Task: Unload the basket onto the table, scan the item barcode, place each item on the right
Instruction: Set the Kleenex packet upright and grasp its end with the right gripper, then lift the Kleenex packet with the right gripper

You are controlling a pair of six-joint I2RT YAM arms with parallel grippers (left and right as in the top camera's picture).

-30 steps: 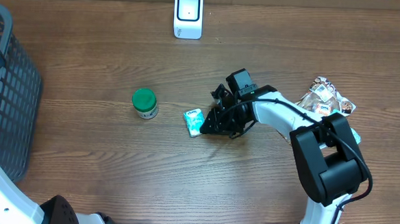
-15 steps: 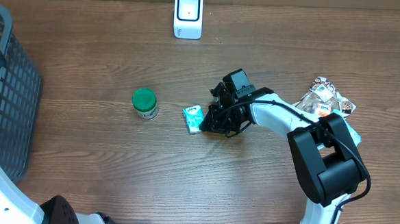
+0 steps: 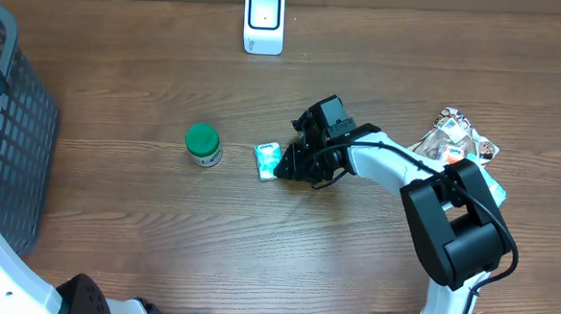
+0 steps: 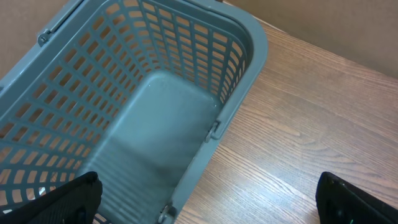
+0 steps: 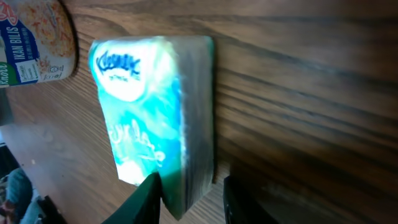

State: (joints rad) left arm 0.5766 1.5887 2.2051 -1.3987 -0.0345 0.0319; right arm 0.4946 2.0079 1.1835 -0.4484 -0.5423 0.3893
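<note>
While the tissue pack (image 3: pixel 268 161) lies flat on the table (image 3: pixel 113 225) near the middle of the overhead frame, I count the pick-up as the step in hand; nothing has gone near the scanner (image 3: pixel 264 22) at the top centre yet. My right gripper (image 3: pixel 285 165) sits low against the pack's right-hand end. In the right wrist view its fingers (image 5: pixel 149 200) come up from the bottom edge on either side of the pack's near corner. The jaws stand partly apart, and a sliver of wood shows between the pack and the finger on the right, so I judge the pack is straddled, not clamped.

The left gripper (image 4: pixel 211 202) hangs spread wide over the grey basket (image 4: pixel 242 50) at the left of the frame, holding nothing and well apart from the work.

Next I would want the pack seated deeper between the fingers before closing, because a bite on one corner of a soft, slippery wrapper will likely squirt it away across the table. Once it is held, it needs lifting and carrying to the scanner, well apart at the top. I cannot see a barcode on the printed face, so it may need turning. The green-lidded jar (image 3: pixel 203 144) stands just left of the pack, so I'd avoid pushing that way.
</note>
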